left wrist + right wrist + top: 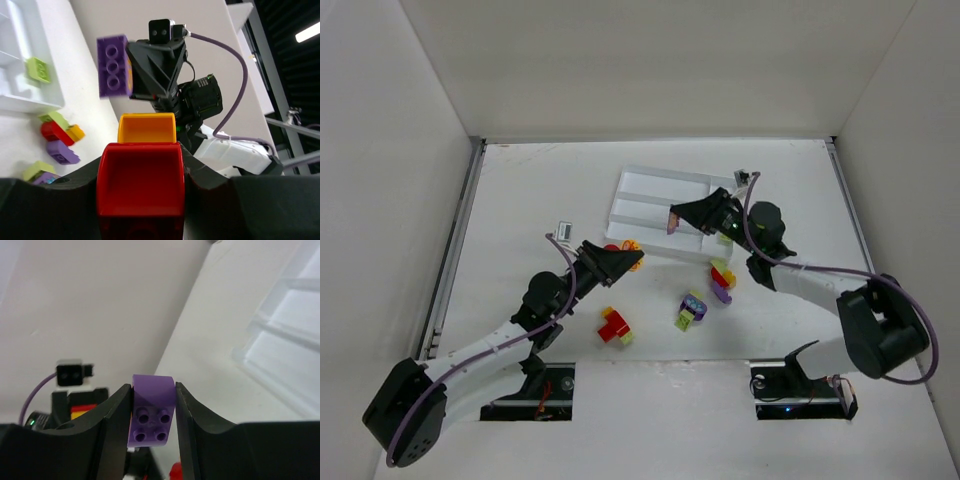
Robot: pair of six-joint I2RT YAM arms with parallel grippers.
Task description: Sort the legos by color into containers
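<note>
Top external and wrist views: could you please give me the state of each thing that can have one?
left gripper: shut on red brick, with a yellow-orange brick against it
right gripper: shut on purple brick, held in the air
tray: flat on the table, one lime green brick inside
loose bricks: on the table outside the tray, in three clumps

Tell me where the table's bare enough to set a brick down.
Bare table left of the tray, out to the left edge; also far right, beyond the right arm. Crowded: along the tray's near side, around the loose bricks, left tool and right tool.
</note>
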